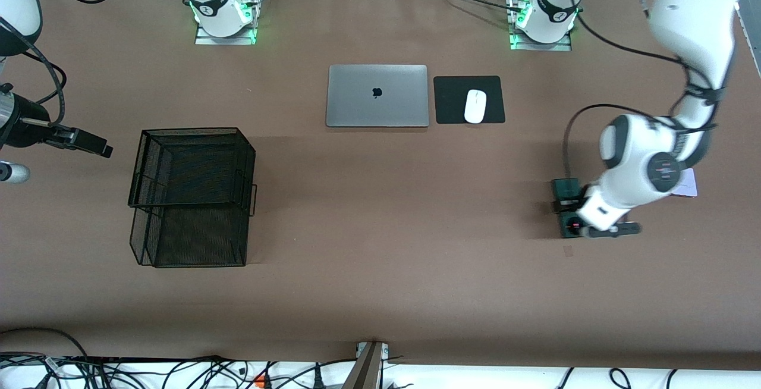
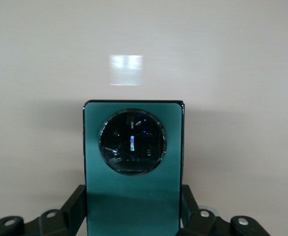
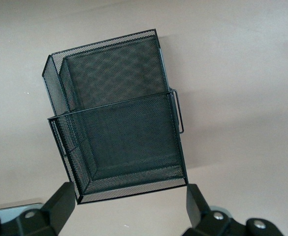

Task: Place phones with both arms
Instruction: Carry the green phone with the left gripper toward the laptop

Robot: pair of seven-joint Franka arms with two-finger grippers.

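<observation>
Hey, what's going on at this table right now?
The left arm's tool holds the dark-green phone up off the table, its fingers on either side of it. A pale-lilac phone lies beside it, mostly hidden by the arm. The right arm's tool waits open, above the black mesh organizer. The closed laptop and white mouse sit untouched.

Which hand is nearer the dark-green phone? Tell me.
Left. The left hand holds the dark-green phone up off the table, a finger on each side; the right hand waits by the mesh basket.
</observation>
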